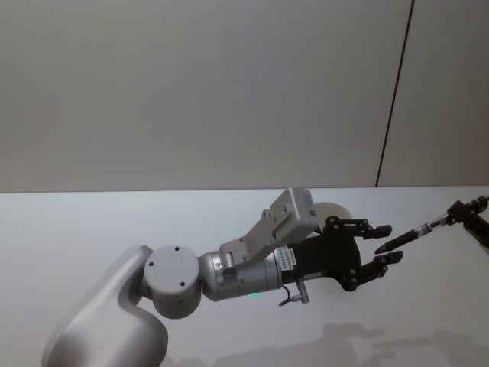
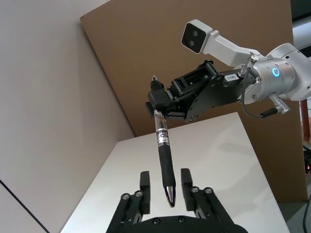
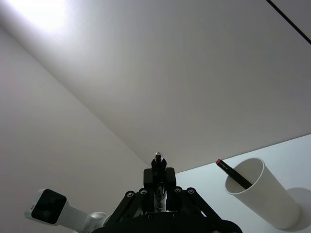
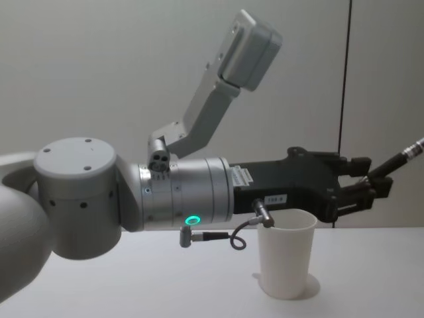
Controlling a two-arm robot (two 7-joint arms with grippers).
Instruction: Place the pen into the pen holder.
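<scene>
- Pen [image 2: 162, 145] held in the air above the table [image 1: 92, 229], not yet in the cup; a handover between the two arms seems to be in hand.
- Right gripper [image 2: 156, 104] pinching the pen at its clicker end; tip pointing toward the left gripper [image 2: 165, 187].
- Left gripper spread wide, one finger either side of the pen's metal tip; fingers [image 2: 144, 180] not touching the barrel as far as can be told.
- In the head view, pen [image 1: 412, 232] reaching in from the right edge, tip just at the left gripper [image 1: 384, 246].
- White paper cup [image 4: 285, 252] upright on the table, below the left gripper in the chest view; rim partly hidden behind the gripper.
- Cup [image 3: 262, 191] already holding a dark stick with a pink end, leaning on the rim.
- Done: pen lifted and offered. Left, by judgement: closing on the barrel, release by the right, carrying over the cup, dropping tip-down.
</scene>
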